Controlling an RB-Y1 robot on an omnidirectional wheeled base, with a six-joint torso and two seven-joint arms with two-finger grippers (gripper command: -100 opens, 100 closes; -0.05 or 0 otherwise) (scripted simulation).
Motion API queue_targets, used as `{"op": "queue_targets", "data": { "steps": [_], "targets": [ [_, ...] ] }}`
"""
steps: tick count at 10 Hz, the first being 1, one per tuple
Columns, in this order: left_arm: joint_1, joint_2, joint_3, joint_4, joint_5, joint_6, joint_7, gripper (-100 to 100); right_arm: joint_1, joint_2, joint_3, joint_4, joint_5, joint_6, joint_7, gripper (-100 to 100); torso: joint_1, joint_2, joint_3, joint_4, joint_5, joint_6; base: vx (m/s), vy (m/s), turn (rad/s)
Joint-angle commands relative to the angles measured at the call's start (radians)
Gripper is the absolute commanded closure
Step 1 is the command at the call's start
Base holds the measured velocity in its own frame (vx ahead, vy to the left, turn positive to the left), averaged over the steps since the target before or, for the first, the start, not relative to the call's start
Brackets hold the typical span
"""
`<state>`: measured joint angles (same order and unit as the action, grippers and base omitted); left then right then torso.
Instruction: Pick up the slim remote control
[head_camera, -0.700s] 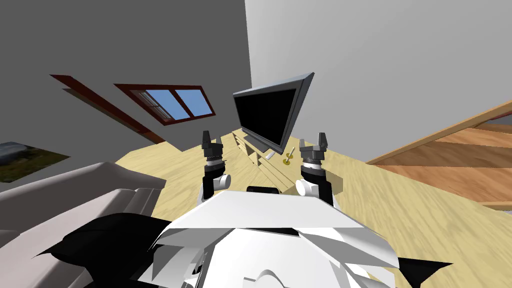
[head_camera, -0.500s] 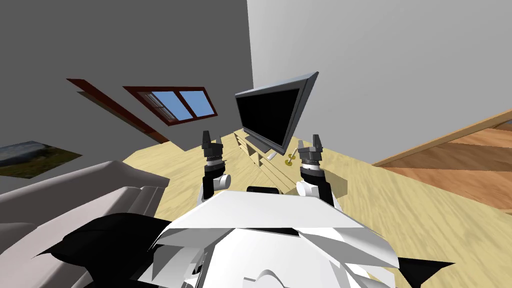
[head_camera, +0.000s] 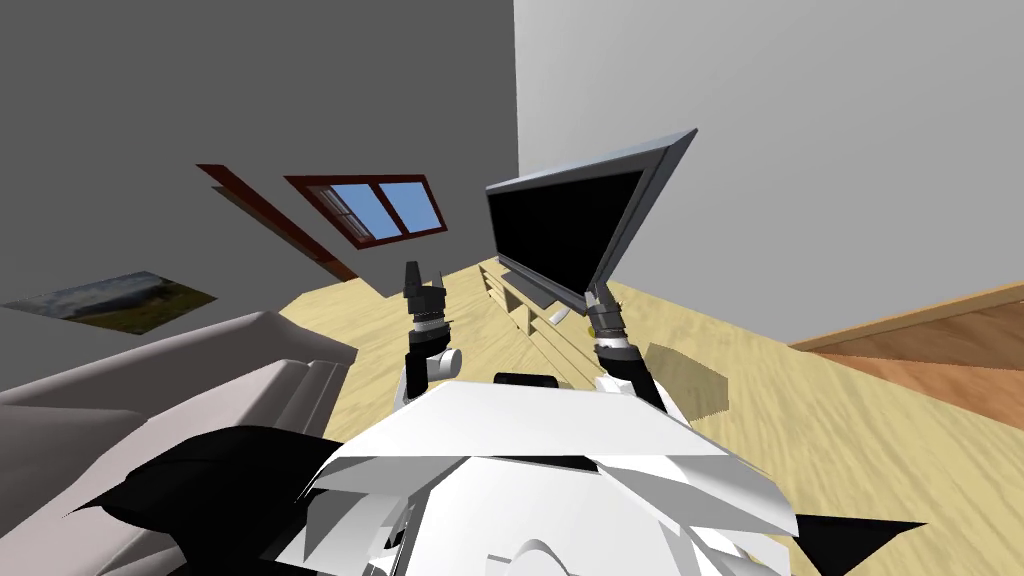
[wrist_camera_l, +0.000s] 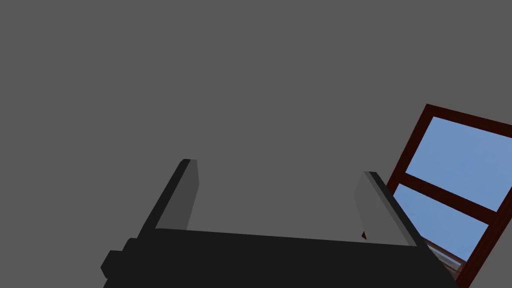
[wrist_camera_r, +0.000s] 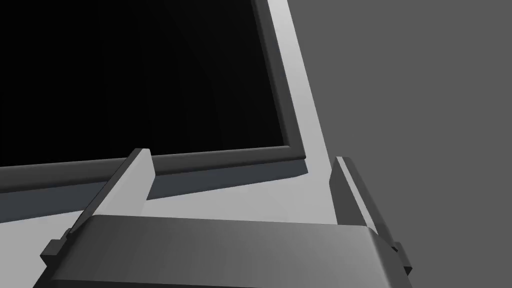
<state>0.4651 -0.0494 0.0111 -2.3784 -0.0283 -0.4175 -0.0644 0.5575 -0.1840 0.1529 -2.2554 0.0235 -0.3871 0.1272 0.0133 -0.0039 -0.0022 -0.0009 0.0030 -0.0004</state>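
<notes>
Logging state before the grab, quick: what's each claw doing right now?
Left claw: open, holding nothing.
Right claw: open, holding nothing, pointed at the TV.

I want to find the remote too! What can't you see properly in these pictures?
Head view: a tiny pale sliver below the TV may be the remote, too small to tell.
Head view: the right gripper and arm hide part of the TV stand.
Right wrist view: the TV runs off the edges.
</notes>
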Motion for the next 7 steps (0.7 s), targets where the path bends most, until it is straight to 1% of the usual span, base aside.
{"op": "queue_targets", "data": {
  "steps": [1, 2, 3, 4, 5, 6, 7],
  "targets": [
    [0.0, 0.0, 0.0, 0.0, 0.0, 0.0, 0.0, 0, 0.035, -0.043, 0.031, 0.007, 0.049, 0.022, 0.05, -100, 0.0, 0.0, 0.0, 0.0, 0.0, 0.0, 0.083, 0.215, 0.161],
    [0.0, 0.0, 0.0, 0.0, 0.0, 0.0, 0.0, 0, 0.058, -0.072, 0.051, 0.012, 0.082, 0.037, 0.081, -100, 0.001, -0.001, 0.0, 0.0, 0.0, 0.0, 0.076, 0.217, 0.148],
    [0.0, 0.0, 0.0, 0.0, 0.0, 0.0, 0.0, 0, 0.058, -0.072, 0.051, 0.012, 0.083, 0.037, 0.083, -100, 0.002, 0.0, 0.0, 0.0, 0.0, 0.0, 0.043, 0.138, 0.049],
    [0.0, 0.0, 0.0, 0.0, 0.0, 0.0, 0.0, 0, 0.083, -0.102, 0.071, 0.019, 0.119, 0.052, 0.117, -100, -0.003, 0.001, 0.001, 0.0, 0.0, 0.0, 0.038, 0.122, 0.146],
    [0.0, 0.0, 0.0, 0.0, 0.0, 0.0, 0.0, 0, 0.108, -0.132, 0.092, 0.027, 0.155, 0.068, 0.152, -100, -0.004, 0.002, 0.001, 0.0, -0.001, 0.0, 0.076, 0.166, 0.215],
    [0.0, 0.0, 0.0, 0.0, 0.0, 0.0, 0.0, 0, 0.134, -0.159, 0.114, 0.038, 0.186, 0.083, 0.182, -100, -0.002, 0.001, 0.0, 0.0, 0.0, 0.0, 0.133, 0.221, 0.192],
    [0.0, 0.0, 0.0, 0.0, 0.0, 0.0, 0.0, 0, 0.134, -0.167, 0.114, 0.038, 0.196, 0.083, 0.191, -100, 0.001, -0.002, -0.001, 0.0, 0.0, 0.0, 0.104, 0.139, 0.035]
  ]
}}
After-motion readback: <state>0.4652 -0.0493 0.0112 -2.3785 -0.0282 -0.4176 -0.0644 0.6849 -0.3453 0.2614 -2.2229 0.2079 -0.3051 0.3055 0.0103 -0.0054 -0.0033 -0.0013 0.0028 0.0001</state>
